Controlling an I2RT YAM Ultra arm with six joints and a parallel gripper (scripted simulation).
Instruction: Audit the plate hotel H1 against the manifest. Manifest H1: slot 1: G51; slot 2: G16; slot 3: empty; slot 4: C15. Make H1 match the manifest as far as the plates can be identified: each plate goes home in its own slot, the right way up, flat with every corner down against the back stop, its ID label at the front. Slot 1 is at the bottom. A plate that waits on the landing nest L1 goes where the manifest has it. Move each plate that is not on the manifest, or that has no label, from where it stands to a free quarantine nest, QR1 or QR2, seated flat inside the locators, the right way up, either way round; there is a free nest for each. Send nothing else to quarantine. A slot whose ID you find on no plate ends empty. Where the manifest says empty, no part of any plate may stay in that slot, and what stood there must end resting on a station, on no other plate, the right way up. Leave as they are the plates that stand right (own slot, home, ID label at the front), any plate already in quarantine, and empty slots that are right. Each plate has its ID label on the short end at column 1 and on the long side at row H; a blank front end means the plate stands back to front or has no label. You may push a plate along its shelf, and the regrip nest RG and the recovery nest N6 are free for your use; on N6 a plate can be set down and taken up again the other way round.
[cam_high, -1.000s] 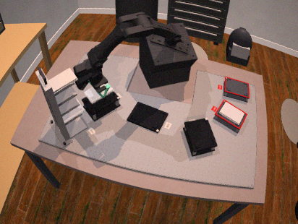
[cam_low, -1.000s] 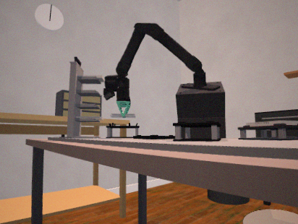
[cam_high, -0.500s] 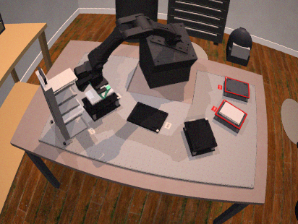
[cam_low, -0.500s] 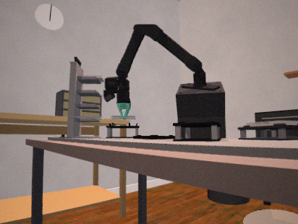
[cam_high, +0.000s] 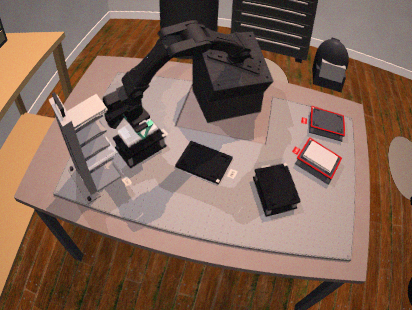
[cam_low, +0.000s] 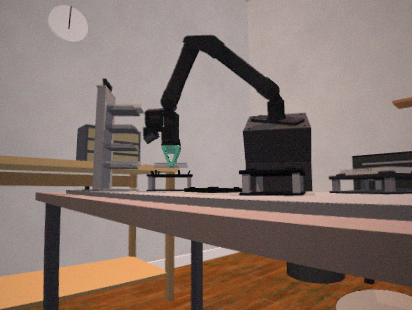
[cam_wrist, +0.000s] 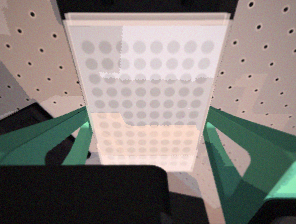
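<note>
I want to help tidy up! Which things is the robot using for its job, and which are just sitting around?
For the job: gripper, held clear plate, plate hotel, red-rimmed quarantine nests.
Just around: drawer cabinet, wooden side table, wall clock.

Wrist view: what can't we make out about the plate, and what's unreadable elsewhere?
- Plate ID: the wrist view shows only its top face. The dark gripper body covers the near end, and no label is visible.
- Hotel slots: in the top view they show at a slant, too small to read. In the exterior view they are side-on and too small to read.
- Table tag: too small to read.
</note>
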